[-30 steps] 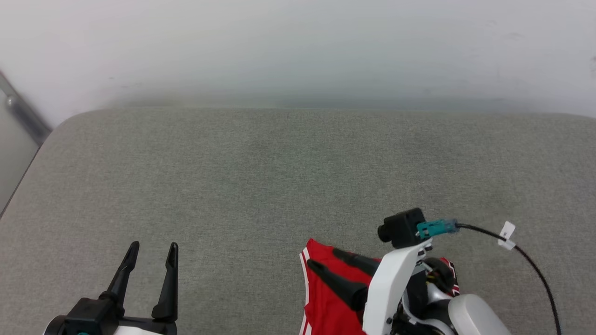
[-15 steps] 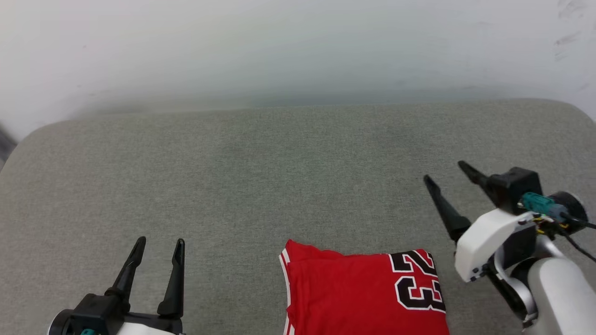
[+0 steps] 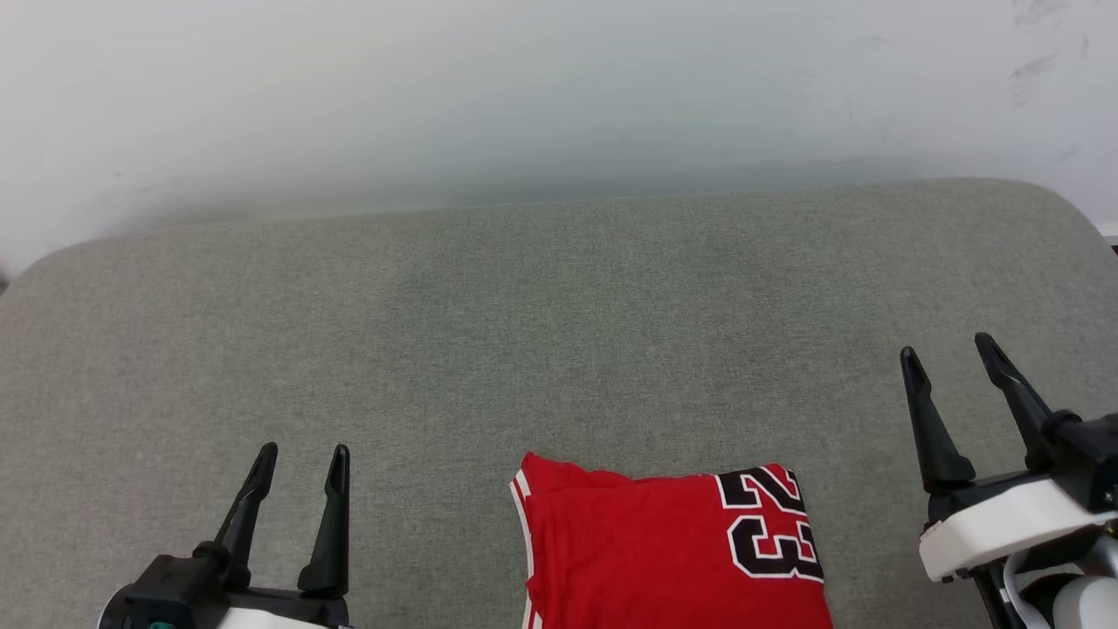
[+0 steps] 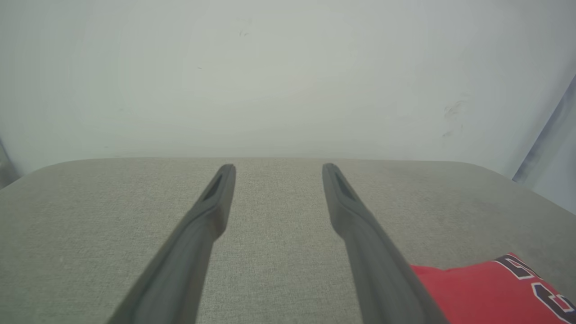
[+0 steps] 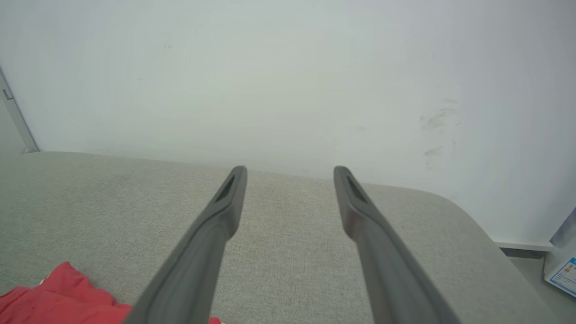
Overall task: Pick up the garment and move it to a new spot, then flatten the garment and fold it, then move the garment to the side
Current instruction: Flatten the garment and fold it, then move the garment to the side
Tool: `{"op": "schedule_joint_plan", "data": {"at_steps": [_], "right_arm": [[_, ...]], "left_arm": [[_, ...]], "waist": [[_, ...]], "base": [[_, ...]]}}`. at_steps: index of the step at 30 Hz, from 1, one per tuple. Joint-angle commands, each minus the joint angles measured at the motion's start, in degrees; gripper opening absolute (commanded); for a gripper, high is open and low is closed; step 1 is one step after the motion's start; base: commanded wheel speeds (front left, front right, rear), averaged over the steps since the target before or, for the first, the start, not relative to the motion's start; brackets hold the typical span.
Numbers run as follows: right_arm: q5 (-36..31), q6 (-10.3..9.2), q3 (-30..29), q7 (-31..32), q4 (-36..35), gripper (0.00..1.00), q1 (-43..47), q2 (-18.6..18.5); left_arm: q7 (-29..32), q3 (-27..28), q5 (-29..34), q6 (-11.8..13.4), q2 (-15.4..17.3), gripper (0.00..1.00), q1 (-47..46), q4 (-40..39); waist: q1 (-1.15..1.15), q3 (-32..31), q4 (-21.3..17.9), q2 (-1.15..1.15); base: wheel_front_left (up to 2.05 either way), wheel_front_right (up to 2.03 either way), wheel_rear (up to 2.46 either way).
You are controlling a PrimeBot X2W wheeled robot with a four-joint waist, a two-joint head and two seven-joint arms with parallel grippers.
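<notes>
The shirt (image 3: 664, 559) lies folded into a flat, roughly square packet at the near edge of the cushion (image 3: 559, 332), slightly right of the middle in the head view and cut off by the bottom of the frame. It is smooth bright red knit. A thin white stripe runs down its left edge, and a dark "23" outlined in white lies sideways on its right part. Its far left corner bulges up a little.

The left gripper (image 3: 305, 450) hovers well apart on the shirt's left, and the right gripper (image 3: 946, 346) stands near its right side. Both have their fingers spread and hold nothing. Grey cushion shows between each gripper and the shirt. The long, dark, tapering fingers point towards the wall (image 3: 559, 87).

The cushion is a coarse grey weave, wide and flat, with rounded corners. The wall behind it is pale and matt, with a few dark scuffs at the upper right.
</notes>
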Motion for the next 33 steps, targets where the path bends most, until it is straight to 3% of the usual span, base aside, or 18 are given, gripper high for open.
{"op": "schedule_joint_plan", "data": {"at_steps": [1,11,20,25,28,33], "right_arm": [[0.23,-0.03,-0.35,-0.56,-0.5,1.0,0.99,0.5],[-0.34,-0.03,-0.46,-2.18,-1.78,1.0,3.93,2.76],[0.7,-0.03,0.36,0.1,-1.39,1.0,4.62,2.29],[4.56,-0.03,2.87,10.72,-4.52,1.0,5.31,0.1],[6.34,-0.02,4.48,21.31,-7.32,1.0,6.36,-2.3],[8.98,-0.04,3.76,40.16,-11.84,1.0,8.24,-2.75]], "left_arm": [[-0.26,0.28,-0.08,-0.08,-0.16,1.0,0.5,-0.2],[-0.26,-0.17,-0.18,-0.08,-0.22,1.0,0.76,-0.45],[-0.26,-0.23,0.02,-0.08,-0.33,1.0,0.27,-0.45],[-0.26,-0.34,0.08,-0.08,0.03,1.0,-0.17,-0.58],[-0.26,-0.27,0.01,-0.08,0.06,1.0,-0.62,-0.56],[-0.26,-0.78,-0.08,-0.08,-0.06,1.0,-1.53,-0.28]], "waist": [[0.0,-0.02,-0.06,0.0],[0.0,0.09,0.22,0.0],[0.0,0.64,0.88,0.0],[0.0,1.65,1.35,0.0],[0.0,2.66,1.67,0.0],[0.0,4.41,2.4,0.0]], "base": [[0.0,0.0,0.0],[0.0,0.0,0.0],[0.0,0.0,0.0],[0.0,0.0,0.0],[0.0,0.0,0.0],[0.0,0.0,0.0]]}}
